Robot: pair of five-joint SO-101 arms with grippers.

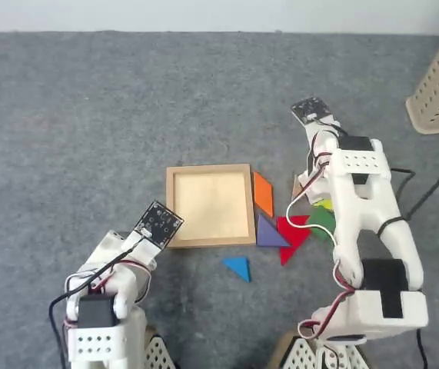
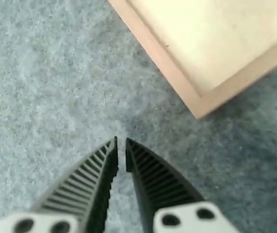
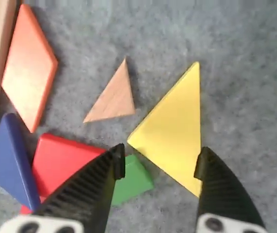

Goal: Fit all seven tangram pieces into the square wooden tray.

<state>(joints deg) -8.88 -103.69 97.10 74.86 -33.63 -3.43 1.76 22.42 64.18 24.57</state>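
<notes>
Green pc (image 3: 134, 183) partly behind R claw (image 3: 161, 158)

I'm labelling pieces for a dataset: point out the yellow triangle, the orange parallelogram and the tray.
yellow triangle (image 3: 174, 128): right wrist view, centre of its top face.
orange parallelogram (image 3: 29, 68): right wrist view, centre of its top face.
tray (image 1: 207, 168): high view, middle of its far rim.

No writing, number, label or sign can be read anywhere. The wooden tray (image 1: 209, 169), the tangram pieces (image 1: 262, 192) and the grey carpet (image 1: 88, 115) all show plain surfaces.
</notes>
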